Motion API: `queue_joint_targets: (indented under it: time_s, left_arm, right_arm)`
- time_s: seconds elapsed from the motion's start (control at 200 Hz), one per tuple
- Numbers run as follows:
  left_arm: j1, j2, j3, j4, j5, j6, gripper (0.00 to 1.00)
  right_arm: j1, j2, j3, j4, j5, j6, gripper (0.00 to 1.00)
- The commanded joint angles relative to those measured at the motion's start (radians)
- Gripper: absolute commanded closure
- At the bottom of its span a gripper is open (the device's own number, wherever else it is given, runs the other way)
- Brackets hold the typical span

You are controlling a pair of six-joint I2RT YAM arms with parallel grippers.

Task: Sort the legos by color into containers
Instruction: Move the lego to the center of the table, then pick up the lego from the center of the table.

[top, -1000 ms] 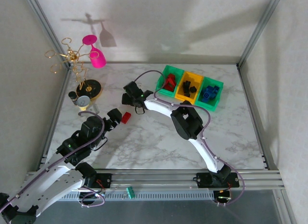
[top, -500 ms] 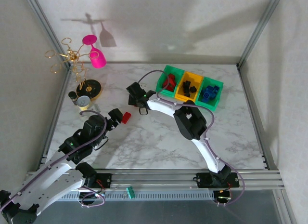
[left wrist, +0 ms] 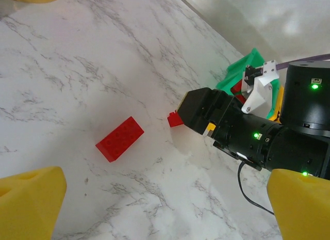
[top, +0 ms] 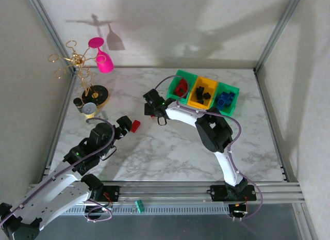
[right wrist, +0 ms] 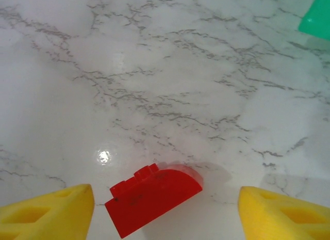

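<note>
The right pincer (right wrist: 165, 192) stands open: its yellow fingertips (right wrist: 46, 211) sit in the lower corners of the wrist view, and a red curved lego (right wrist: 154, 197) lies on the worktop (right wrist: 154, 69) between them, touching neither. Seen from overhead, it is at mid-frame, just left of the containers (top: 181, 75), whose bins hold red, black and blue pieces. The left pincer (left wrist: 165, 191) gapes wide, holding nothing, with a red oblong lego (left wrist: 119, 139) lying just ahead of it, left of centre overhead.
</note>
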Motion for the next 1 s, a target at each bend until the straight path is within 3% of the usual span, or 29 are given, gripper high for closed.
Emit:
queue_joint_targets:
  time_s: [0.0, 0.245, 0.486, 0.766, 0.996]
  left_arm:
    - [0.008, -0.004, 0.01, 0.006, -0.004, -0.001, 0.0]
    - [0.008, -0.003, 0.015, -0.002, -0.005, 0.009, 0.0]
    - [0.009, 0.0, 0.015, 0.011, -0.002, 0.005, 0.0]
    - [0.009, 0.017, 0.028, 0.013, 0.009, 0.009, 0.0]
    - [0.009, 0.014, 0.031, 0.011, 0.014, 0.009, 0.0]
  right_arm:
    - [0.004, 0.061, 0.061, -0.021, -0.004, 0.01, 0.23]
    - [0.003, 0.111, 0.091, -0.034, 0.036, -0.013, 0.25]
    - [-0.004, 0.129, 0.082, -0.011, 0.034, -0.084, 0.34]
    - [-0.009, 0.101, 0.057, 0.01, 0.039, -0.119, 0.47]
    - [-0.021, 0.024, 0.01, 0.028, 0.037, -0.13, 0.5]
